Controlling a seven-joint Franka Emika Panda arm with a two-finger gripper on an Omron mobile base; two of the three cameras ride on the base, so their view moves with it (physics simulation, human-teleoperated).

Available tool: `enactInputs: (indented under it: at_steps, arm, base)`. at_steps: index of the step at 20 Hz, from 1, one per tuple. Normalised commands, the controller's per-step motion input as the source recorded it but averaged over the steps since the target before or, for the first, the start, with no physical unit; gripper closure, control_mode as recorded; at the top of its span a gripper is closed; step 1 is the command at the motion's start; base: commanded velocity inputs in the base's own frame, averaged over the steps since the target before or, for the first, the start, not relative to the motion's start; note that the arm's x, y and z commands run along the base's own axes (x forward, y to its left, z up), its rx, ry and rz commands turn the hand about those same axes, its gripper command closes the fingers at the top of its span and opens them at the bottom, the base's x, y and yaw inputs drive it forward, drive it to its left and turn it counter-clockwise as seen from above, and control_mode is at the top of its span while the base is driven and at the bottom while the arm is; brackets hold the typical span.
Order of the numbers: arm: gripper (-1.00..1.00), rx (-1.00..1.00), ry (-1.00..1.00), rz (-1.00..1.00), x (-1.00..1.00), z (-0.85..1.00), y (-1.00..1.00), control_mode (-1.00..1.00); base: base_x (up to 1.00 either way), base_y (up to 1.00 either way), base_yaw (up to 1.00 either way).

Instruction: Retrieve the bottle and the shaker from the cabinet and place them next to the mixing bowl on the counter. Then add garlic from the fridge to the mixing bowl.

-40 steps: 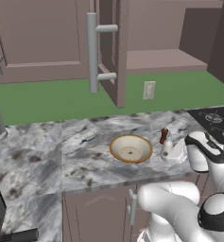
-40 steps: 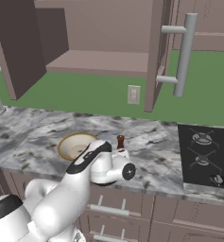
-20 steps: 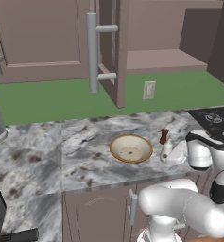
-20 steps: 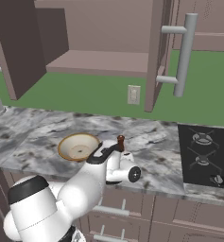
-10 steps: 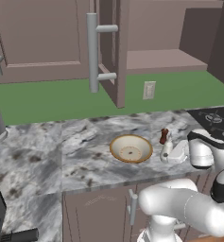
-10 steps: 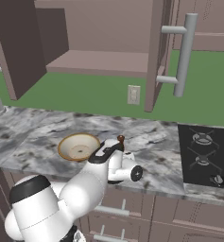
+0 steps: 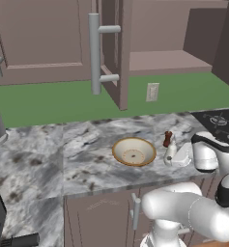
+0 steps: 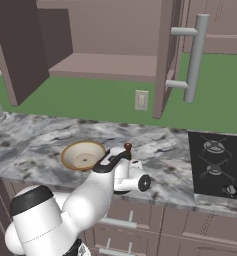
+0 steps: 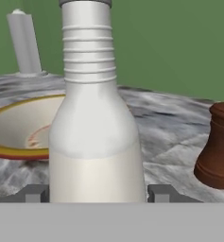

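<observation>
My hand (image 9: 98,194) holds the tall white plastic bottle (image 9: 94,123) upright on the grey marble desk (image 7: 63,159), between the round tan bowl (image 7: 134,151) & the small brown shaker (image 9: 219,146). If I pull back crooked, the bottle may tip onto the shaker.

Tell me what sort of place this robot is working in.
A kitchen, rendered in simulation: a marble-patterned counter with a mixing bowl on it, wall cabinets above with doors open, and a gas stove to one side.
</observation>
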Motion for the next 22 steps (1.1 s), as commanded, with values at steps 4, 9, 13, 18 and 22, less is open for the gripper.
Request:
enactInputs:
  at_steps: [4,9,13,18,22]
  arm:
    - [-1.00,0.00,0.00,0.00,0.00,0.00,0.00,-1.00]
    - [-1.00,0.00,0.00,0.00,0.00,0.00,0.00,-1.00]
    - [-1.00,0.00,0.00,0.00,0.00,0.00,0.00,-1.00]
    - [-1.00,0.00,0.00,0.00,0.00,0.00,0.00,-1.00]
    - [-1.00,0.00,-0.02,0.00,-0.04,0.00,0.00,-1.00]
  base:
    - [0.00,0.00,0.00]
    - [0.00,0.00,0.00]
    - [0.00,0.00,0.00]
    - [0.00,0.00,0.00]
    - [0.00,0.00,0.00]
